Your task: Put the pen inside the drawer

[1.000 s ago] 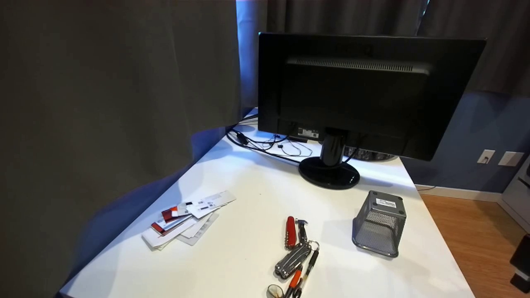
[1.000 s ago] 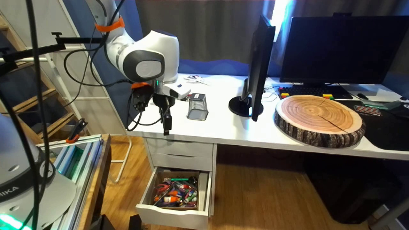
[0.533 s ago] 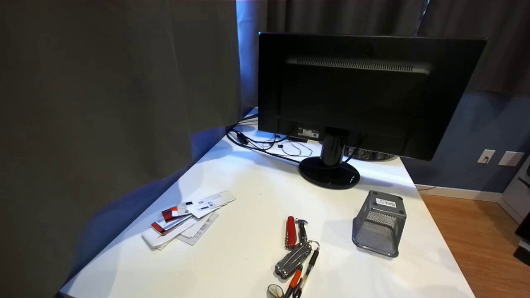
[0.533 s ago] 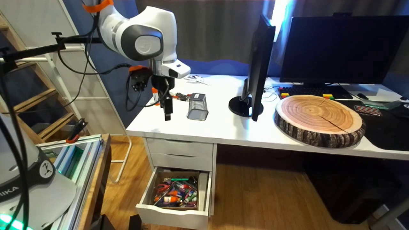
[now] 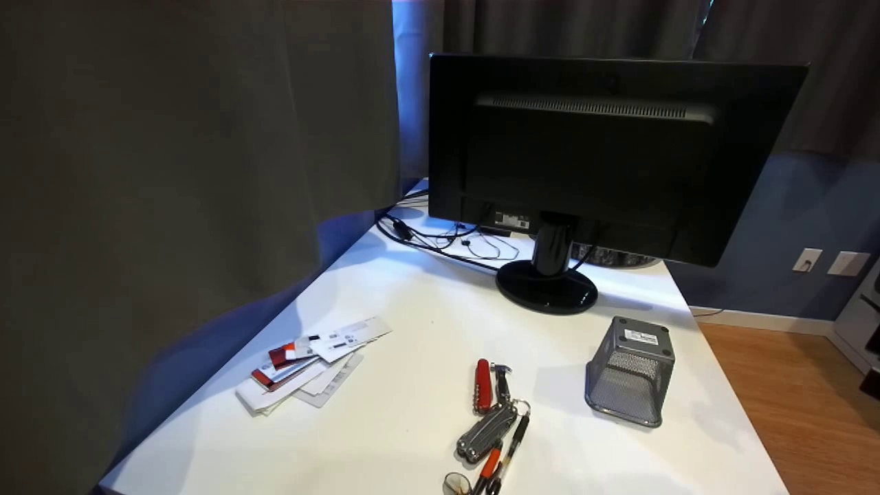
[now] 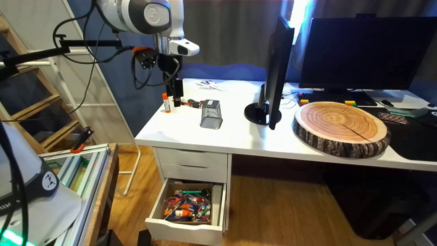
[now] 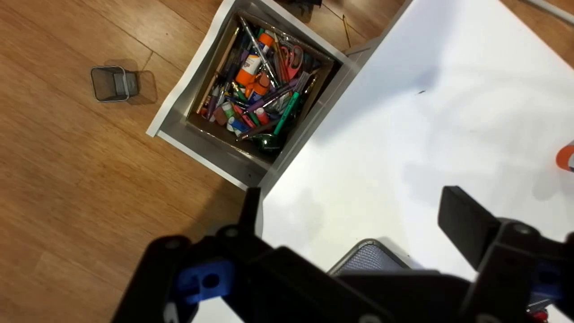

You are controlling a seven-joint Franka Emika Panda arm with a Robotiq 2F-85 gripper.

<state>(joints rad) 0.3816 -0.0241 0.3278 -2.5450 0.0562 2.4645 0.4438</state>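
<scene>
The green pen (image 7: 287, 112) lies among many pens, glue sticks and scissors in a cardboard box inside the open bottom drawer (image 7: 179, 96). The pen (image 6: 192, 192) and the drawer (image 6: 186, 232) also show in an exterior view. My gripper (image 7: 352, 193) is open, with nothing between its fingers. In an exterior view the gripper (image 6: 175, 97) hangs above the left part of the white desk, well above the drawer. In the wrist view the drawer is beyond the desk edge, at the upper left of the fingers.
An upside-down grey mesh holder (image 6: 211, 116) stands on the desk near a glue stick (image 6: 166, 103). Red-and-black tools (image 5: 483, 385), a multitool (image 5: 487, 433) and papers (image 5: 316, 364) lie behind. A monitor (image 6: 275, 71) and wood slab (image 6: 341, 130) stand to the right.
My gripper has risen above the desk in the exterior view, uncovering the glue stick. The pen and drawer have not moved.
</scene>
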